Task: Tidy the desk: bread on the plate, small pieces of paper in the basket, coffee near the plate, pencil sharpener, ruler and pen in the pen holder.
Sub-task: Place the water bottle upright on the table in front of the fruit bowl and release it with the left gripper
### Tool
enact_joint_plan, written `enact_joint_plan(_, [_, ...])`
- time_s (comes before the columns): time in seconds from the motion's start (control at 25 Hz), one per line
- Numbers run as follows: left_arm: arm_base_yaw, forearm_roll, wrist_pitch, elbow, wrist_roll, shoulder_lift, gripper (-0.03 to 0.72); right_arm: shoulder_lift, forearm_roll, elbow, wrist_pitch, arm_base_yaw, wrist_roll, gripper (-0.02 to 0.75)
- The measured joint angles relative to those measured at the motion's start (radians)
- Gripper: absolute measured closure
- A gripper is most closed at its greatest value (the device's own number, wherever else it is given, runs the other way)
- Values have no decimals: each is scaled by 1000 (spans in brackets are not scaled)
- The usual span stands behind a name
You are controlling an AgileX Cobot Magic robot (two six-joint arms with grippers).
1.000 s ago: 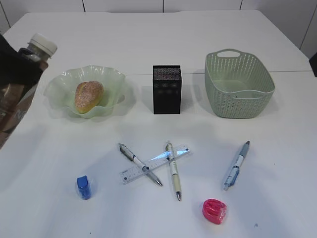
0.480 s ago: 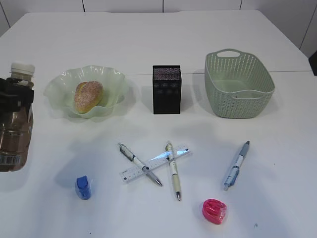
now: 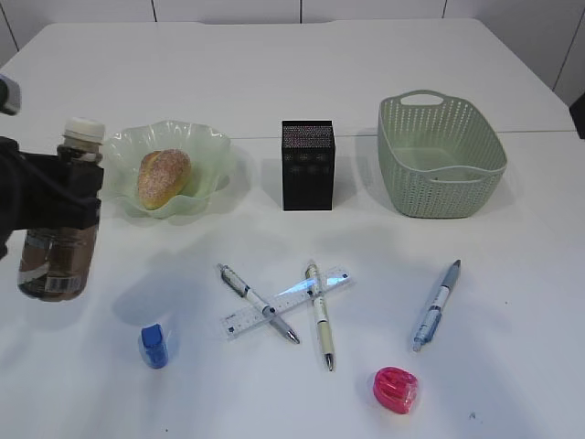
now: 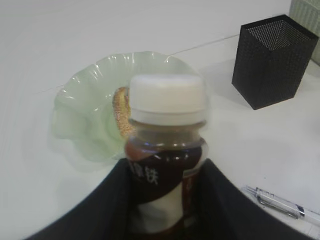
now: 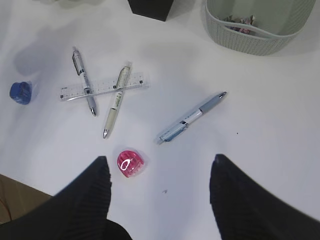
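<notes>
My left gripper (image 3: 57, 203) is shut on the coffee bottle (image 3: 62, 245), brown with a white cap (image 4: 167, 92), held upright just left of the green plate (image 3: 208, 151). The bread (image 3: 164, 176) lies on the plate. The black mesh pen holder (image 3: 308, 165) stands at the middle. A clear ruler (image 3: 285, 302) lies under two crossed pens (image 3: 259, 303) (image 3: 320, 313); a blue pen (image 3: 436, 305) lies to the right. A blue sharpener (image 3: 154, 346) and a pink sharpener (image 3: 396, 390) sit near the front. My right gripper (image 5: 159, 172) is open above the table, high up and off to the right.
The green basket (image 3: 442, 155) stands at the back right, with paper scraps inside in the right wrist view (image 5: 239, 22). The table's front edge (image 5: 20, 182) shows at the lower left of the right wrist view.
My left gripper has carried the coffee bottle right, from the left edge toward the plate, and it now stands upright. Nothing else has moved.
</notes>
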Motion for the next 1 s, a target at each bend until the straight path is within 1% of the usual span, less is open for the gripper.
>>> enact_joint_plan(0.12, [-15, 0, -82, 0, -70, 80, 416, 0, 0, 0, 0, 0, 0, 245])
enact_joint_plan(0.28, [-15, 13, -183, 0, -215, 159, 416, 0, 0, 0, 0, 0, 0, 245])
enact_joint_plan(0.44, [-15, 58, -236, 0, -365, 195, 417, 0, 0, 0, 0, 0, 0, 245])
enact_joint_plan(0.56, [-15, 75, -263, 0, -450, 198, 416, 0, 0, 0, -1, 0, 0, 245])
enact_joint_plan(0.84, [-15, 70, -280, 0, -548, 198, 417, 0, 0, 0, -9, 0, 0, 245])
enact_joint_plan(0.92, [-15, 67, -278, 0, -548, 198, 417, 0, 0, 0, -9, 0, 0, 245])
enact_joint_plan(1.0, [-15, 94, -270, 0, -532, 198, 417, 0, 0, 0, -9, 0, 0, 245])
